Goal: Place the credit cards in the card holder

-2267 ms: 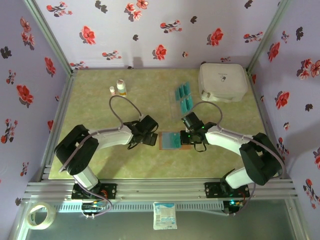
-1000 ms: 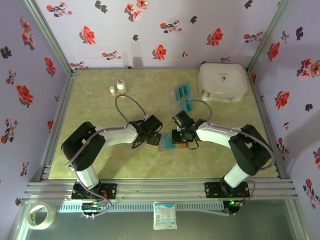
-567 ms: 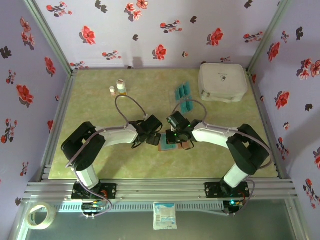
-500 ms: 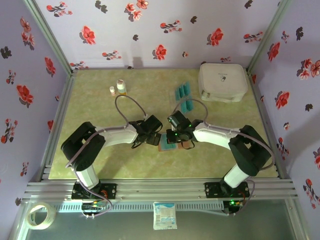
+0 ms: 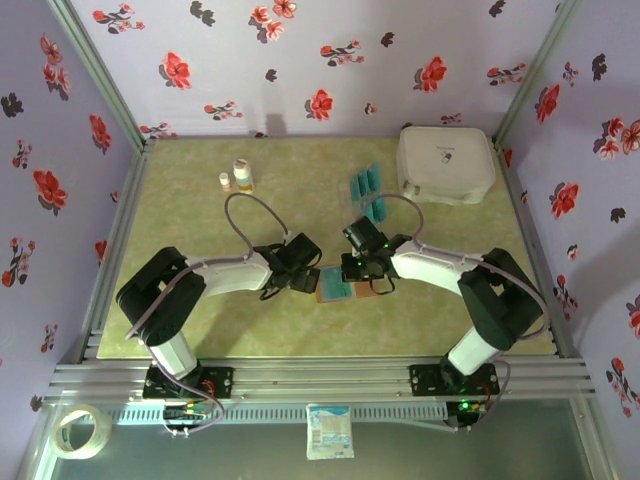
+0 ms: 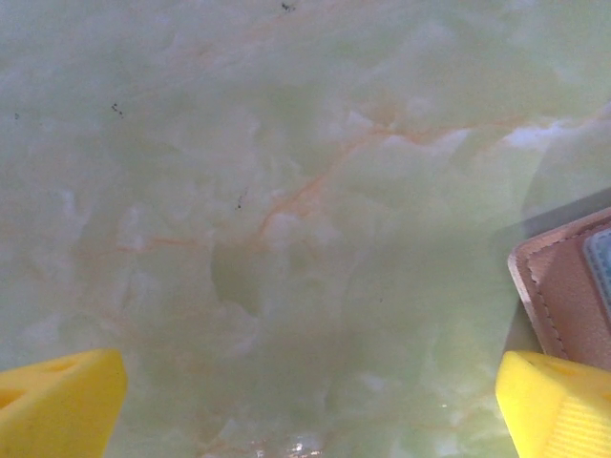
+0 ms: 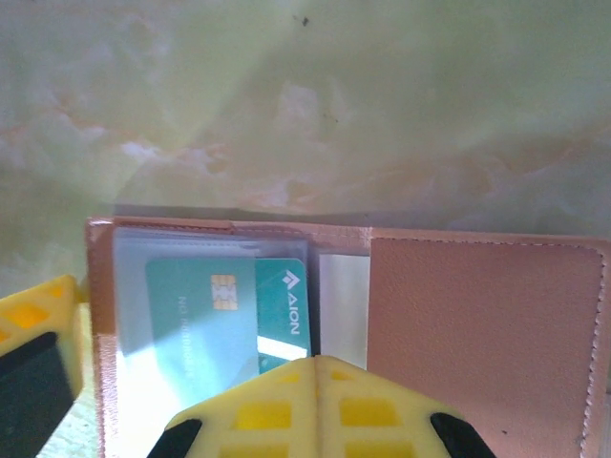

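Credit card [image 7: 227, 310] partly inside card holder [image 7: 482, 329]

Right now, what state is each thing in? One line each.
card holder: lying open on the table.
credit card in holder: partway in, logo end sticking out.
loose credit cards: on the table, outside the holder.
white case: closed.
bottles: upright.
left gripper: jaws open, empty.
right gripper: jaws shut, over the open holder.

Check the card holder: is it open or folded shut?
Open. The card holder lies spread flat, inside facing up, with a teal credit card partly under its clear pocket.
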Controlling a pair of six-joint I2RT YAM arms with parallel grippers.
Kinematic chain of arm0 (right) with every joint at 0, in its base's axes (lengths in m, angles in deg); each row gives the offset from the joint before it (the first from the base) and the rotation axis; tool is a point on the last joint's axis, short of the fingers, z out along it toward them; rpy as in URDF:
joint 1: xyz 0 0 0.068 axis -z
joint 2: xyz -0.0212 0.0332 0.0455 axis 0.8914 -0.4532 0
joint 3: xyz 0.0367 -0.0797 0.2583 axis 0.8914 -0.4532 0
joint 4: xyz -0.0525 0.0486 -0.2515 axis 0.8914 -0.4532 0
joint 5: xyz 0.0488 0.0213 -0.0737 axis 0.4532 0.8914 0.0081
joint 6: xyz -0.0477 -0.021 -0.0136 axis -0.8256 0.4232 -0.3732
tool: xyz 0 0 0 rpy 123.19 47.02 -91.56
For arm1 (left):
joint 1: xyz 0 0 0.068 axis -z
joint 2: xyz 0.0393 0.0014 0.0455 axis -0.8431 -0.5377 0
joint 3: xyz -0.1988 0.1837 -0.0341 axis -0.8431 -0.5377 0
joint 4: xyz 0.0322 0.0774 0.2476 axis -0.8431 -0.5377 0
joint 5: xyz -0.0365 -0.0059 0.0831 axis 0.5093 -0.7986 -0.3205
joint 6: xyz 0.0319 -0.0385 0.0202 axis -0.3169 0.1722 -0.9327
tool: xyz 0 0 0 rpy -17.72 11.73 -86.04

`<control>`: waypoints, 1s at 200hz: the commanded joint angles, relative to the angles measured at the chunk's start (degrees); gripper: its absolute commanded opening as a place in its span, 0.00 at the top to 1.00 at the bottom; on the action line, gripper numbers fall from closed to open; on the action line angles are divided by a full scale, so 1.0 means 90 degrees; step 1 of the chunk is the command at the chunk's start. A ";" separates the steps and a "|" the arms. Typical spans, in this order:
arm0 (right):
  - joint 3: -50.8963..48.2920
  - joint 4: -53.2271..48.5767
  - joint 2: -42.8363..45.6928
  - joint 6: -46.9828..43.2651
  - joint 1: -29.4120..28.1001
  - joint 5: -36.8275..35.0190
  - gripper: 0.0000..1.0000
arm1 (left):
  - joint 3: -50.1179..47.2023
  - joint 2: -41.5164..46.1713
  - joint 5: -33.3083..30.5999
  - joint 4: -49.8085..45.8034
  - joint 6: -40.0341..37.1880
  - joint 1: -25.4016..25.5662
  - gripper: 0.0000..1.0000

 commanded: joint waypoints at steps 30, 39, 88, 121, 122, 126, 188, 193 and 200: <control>-0.0140 0.0075 -0.0200 -0.0094 0.0022 -0.0050 0.99 | -0.0059 -0.0093 -0.0034 -0.0195 0.0038 0.0051 0.00; -0.0164 0.0114 -0.0197 -0.0072 0.0018 -0.0022 0.99 | -0.0040 -0.0118 -0.0029 -0.0195 0.0029 0.0051 0.00; -0.0245 0.0341 -0.0222 0.0056 -0.0010 0.0208 1.00 | 0.0001 -0.0231 -0.0004 -0.0146 0.0022 0.0054 0.00; -0.0250 0.0492 -0.0228 0.0178 -0.0080 0.0343 1.00 | -0.0010 -0.0266 0.0009 -0.0105 0.0027 0.0051 0.00; -0.0255 0.0494 -0.0227 0.0177 -0.0081 0.0342 1.00 | -0.0011 -0.0266 0.0005 -0.0101 0.0028 0.0056 0.00; -0.0254 0.0513 -0.0221 0.0196 -0.0086 0.0356 1.00 | -0.0006 -0.0275 0.0012 -0.0098 0.0029 0.0052 0.00; -0.0236 0.0854 -0.0358 0.0487 -0.0299 0.0655 1.00 | -0.0036 -0.0290 0.0030 -0.0042 0.0050 0.0051 0.00; -0.0231 0.0874 -0.0363 0.0508 -0.0319 0.0672 1.00 | -0.0032 -0.0294 0.0037 -0.0045 0.0058 0.0051 0.00; -0.0231 0.0901 -0.0358 0.0542 -0.0348 0.0692 1.00 | -0.0033 -0.0294 0.0035 -0.0051 0.0056 0.0051 0.00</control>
